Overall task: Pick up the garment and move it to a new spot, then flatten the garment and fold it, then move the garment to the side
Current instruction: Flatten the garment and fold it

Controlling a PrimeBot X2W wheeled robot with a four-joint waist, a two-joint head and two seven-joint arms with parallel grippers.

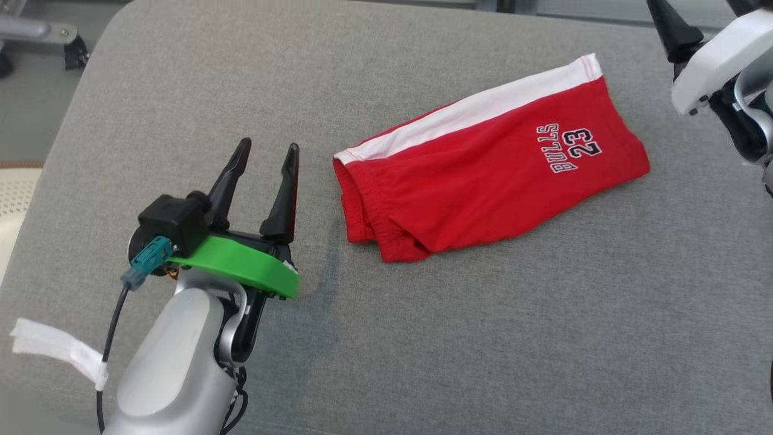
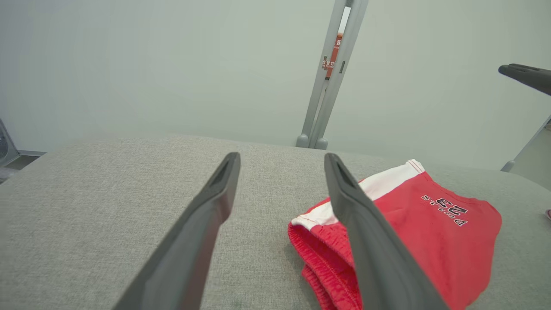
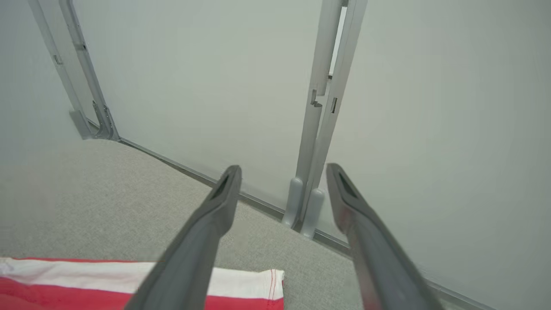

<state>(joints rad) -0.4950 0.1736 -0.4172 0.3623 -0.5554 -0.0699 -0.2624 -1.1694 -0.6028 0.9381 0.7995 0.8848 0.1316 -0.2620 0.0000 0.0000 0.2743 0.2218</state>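
- Head view: red shorts point(image 1: 483, 181) are laid on the cushion point(image 1: 423, 338) beside the left gripper point(image 1: 269, 151), spread and empty.
- Right gripper point(image 3: 280, 172) is likewise spread, empty.
- Limp cloth is expected; the seemingly doubled waistband point(image 1: 362, 208) should be pinched.

You have a pair of red shorts point(image 1: 483, 175) lying on the grey cloth tabletop point(image 1: 423, 338). They are folded over and lie flat, a bit slanted. A white stripe point(image 1: 477, 109) runs along the far edge. The stretchy waist point(image 1: 368, 211) is at the left end, with its layers stacked. Near the right end, dark letters point(image 1: 567, 148) say "BULLS 23", turned sideways in your head view.
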